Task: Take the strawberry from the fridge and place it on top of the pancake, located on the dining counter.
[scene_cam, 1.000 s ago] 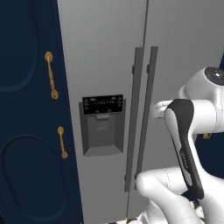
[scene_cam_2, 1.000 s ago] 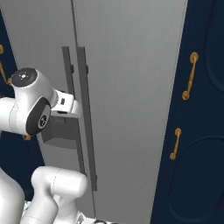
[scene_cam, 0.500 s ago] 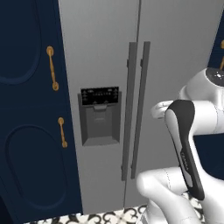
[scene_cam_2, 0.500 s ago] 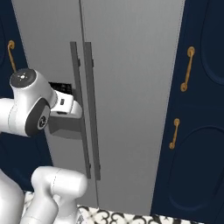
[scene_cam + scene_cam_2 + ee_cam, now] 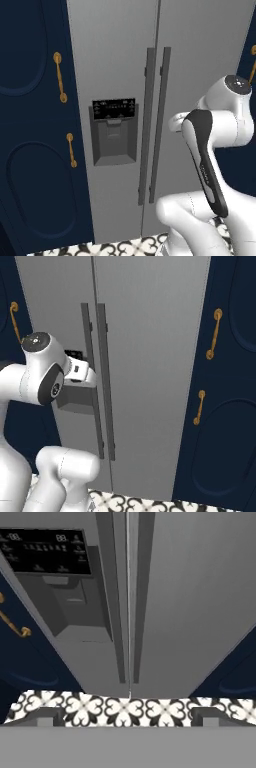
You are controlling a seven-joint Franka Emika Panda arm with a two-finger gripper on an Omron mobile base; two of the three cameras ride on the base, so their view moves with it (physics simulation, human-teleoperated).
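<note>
Two doors: we see the fridge fully closed, contents hidden
handles: dark pair at the centre seam, untouched
dispenser panel: on the left door
gripper: fingers spread wide, holding nothing, facing the seam above the patterned floor
navy cabinets: closed, flank both sides

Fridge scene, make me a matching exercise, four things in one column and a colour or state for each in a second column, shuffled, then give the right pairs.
Things:
1. fridge doors
2. cabinet handles
3. dispenser panel
4. tool

Colour or state:
A. gold
B. open, holding nothing
C. shut, light grey
D. dark, set in the left door

Pairs: 1-C, 2-A, 3-D, 4-B
</note>
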